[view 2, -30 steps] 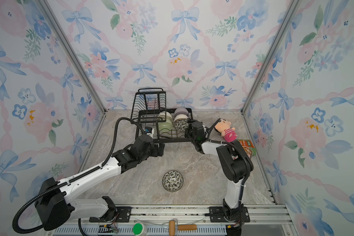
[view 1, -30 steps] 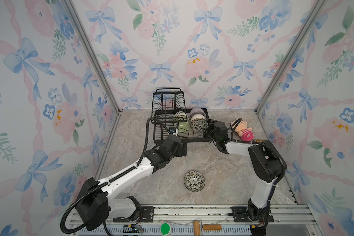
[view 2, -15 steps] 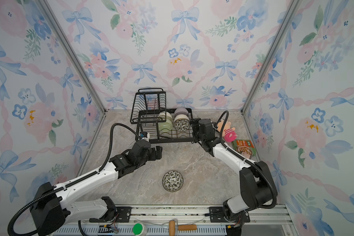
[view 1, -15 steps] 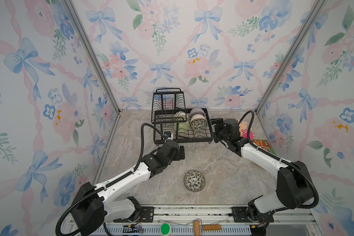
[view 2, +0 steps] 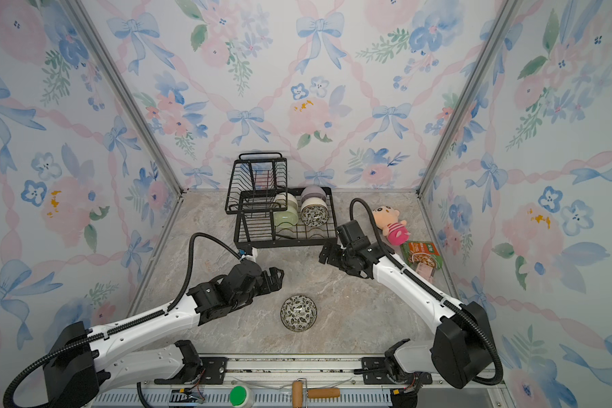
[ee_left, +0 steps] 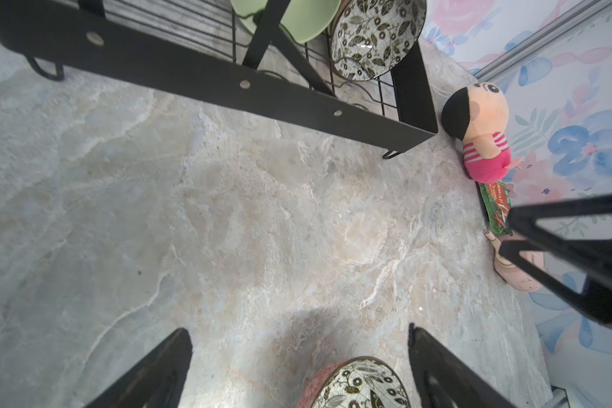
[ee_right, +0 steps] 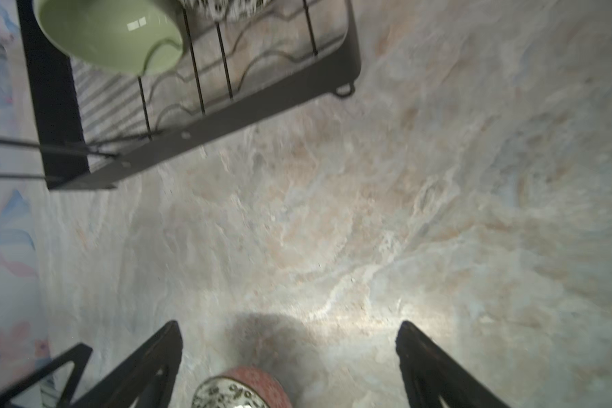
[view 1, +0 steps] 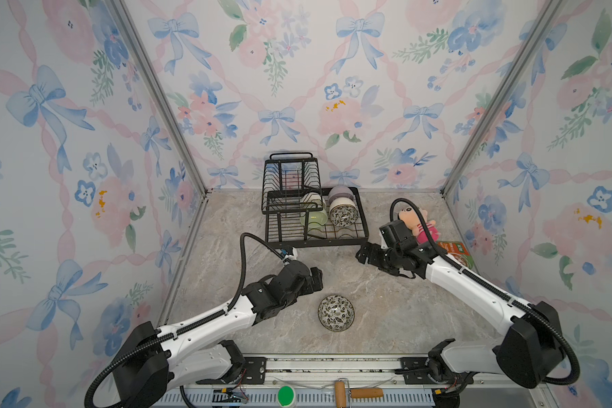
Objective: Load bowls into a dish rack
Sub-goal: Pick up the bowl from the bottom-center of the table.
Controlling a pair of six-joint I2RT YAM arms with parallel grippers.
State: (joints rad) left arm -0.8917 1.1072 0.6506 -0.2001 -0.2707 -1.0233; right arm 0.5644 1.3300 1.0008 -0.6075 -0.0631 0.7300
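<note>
Collision risk is highest at the rack (view 1: 318,243): the right pincer (view 1: 363,253) hangs fully spread and empty with the rack's near corner just beside its tips, so a careless swing could clip the frame and jolt the racked bowls (view 1: 343,214). Left pincer (view 1: 317,278), likewise wide apart and holding nothing, has the patterned bowl (view 1: 335,313) near it, mouth-up on the desk (view 1: 386,311) and untouched, on the side toward the right pincer. Both arms could converge on that bowl and strike each other, and a shallow rim grasp may let its glazed wall slip.
</note>
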